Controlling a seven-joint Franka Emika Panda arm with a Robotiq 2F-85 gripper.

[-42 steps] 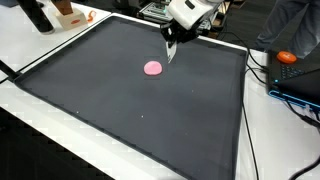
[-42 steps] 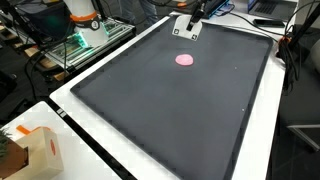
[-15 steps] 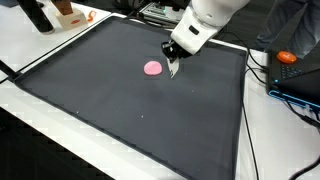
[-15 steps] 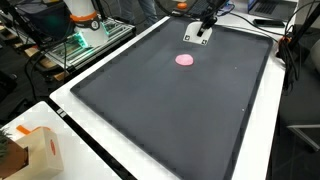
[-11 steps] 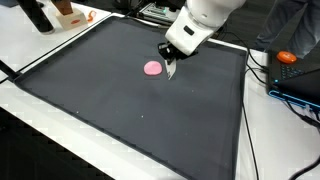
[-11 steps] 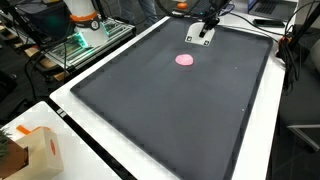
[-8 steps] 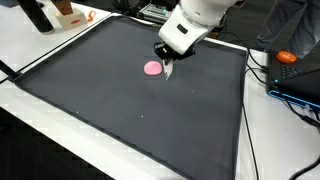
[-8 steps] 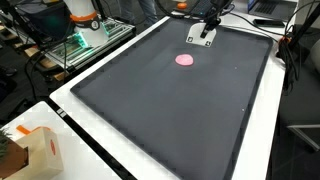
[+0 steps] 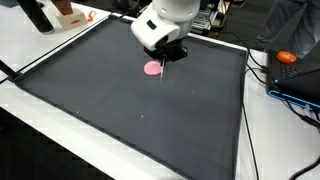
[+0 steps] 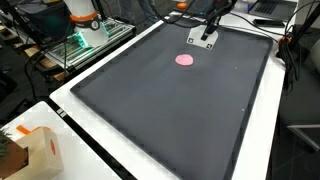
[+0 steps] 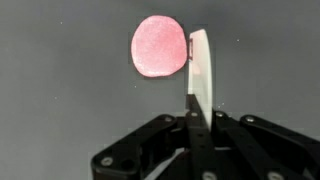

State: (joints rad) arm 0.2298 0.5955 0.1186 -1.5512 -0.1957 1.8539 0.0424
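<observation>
We see the tool (image 11: 196,113) clenched, its fingers pressed together with a thin white blade between them. The pink disc (image 11: 158,46) lies flat on the black mat (image 9: 110,100) that covers the white surface (image 9: 30,50), in the part of the mat under the arm. In the wrist view the disc is just beside the fingertips; we cannot tell if they touch it.

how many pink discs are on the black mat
1. The pink disc lies on the black mat, just beside the gripper in the wrist view. The arm could hide part of the mat.
</observation>
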